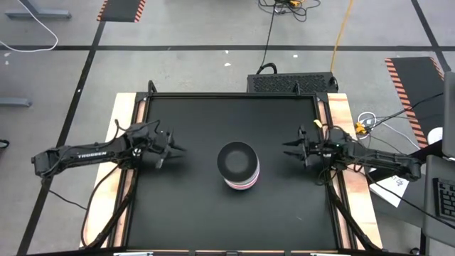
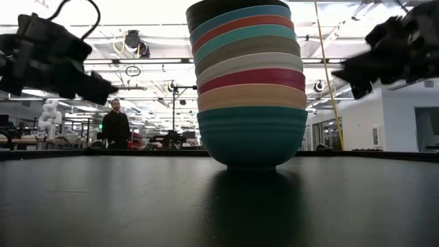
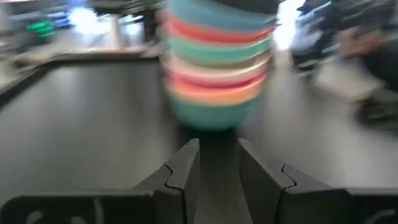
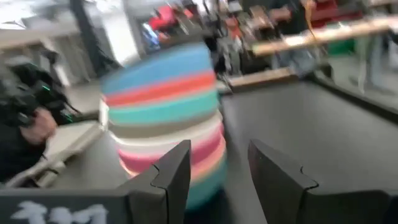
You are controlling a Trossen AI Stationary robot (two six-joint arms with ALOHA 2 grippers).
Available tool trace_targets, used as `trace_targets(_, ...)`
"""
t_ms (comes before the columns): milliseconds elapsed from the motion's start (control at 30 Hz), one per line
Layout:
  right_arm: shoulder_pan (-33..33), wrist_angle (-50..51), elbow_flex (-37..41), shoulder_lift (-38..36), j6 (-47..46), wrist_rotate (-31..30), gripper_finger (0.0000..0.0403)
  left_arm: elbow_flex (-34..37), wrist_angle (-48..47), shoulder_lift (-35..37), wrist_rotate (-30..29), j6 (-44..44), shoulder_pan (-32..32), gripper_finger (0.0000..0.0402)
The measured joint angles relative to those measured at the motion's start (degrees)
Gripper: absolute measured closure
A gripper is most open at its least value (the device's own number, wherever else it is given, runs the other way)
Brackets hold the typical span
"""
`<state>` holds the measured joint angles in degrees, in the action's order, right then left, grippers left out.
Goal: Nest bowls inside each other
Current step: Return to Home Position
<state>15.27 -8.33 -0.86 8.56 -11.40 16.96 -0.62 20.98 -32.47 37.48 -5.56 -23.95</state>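
All the bowls (image 1: 238,165) stand nested in one tall stack at the table's middle, with the black bowl on top and a turquoise one (image 2: 252,140) at the bottom, resting on its base. Between them the low view shows blue, red, turquoise, olive-grey, white, magenta and salmon rims. My left gripper (image 1: 178,149) hovers open to the stack's left, fingers pointing at it; its wrist view shows the stack (image 3: 217,68) beyond the fingers (image 3: 217,163). My right gripper (image 1: 288,148) hovers open to the stack's right, also pointing at the stack (image 4: 165,118).
The black table top (image 1: 185,206) is framed by a raised edge with wooden side strips (image 1: 124,114). A black box (image 1: 291,83) sits beyond the far edge. In the low view a person (image 2: 115,127) stands far off in the room.
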Motion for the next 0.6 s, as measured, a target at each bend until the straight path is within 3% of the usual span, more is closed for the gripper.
trace_targets(133,0.00,4.76,0.00,0.36,-0.12,-3.58,0.0252,0.02,-6.19,1.63,-4.55,-4.42,-2.51,0.0293)
trace_targets(367,0.01,4.78,0.00,0.87,1.31,-3.66,0.0252,0.02,-14.83,6.58,8.48,-12.00,-7.20,0.0293)
trace_targets(600,0.00,4.46,0.00,0.85,2.51,-3.64,0.0252,-0.02,-17.40,7.73,6.59,-10.60,-8.48,0.0293)
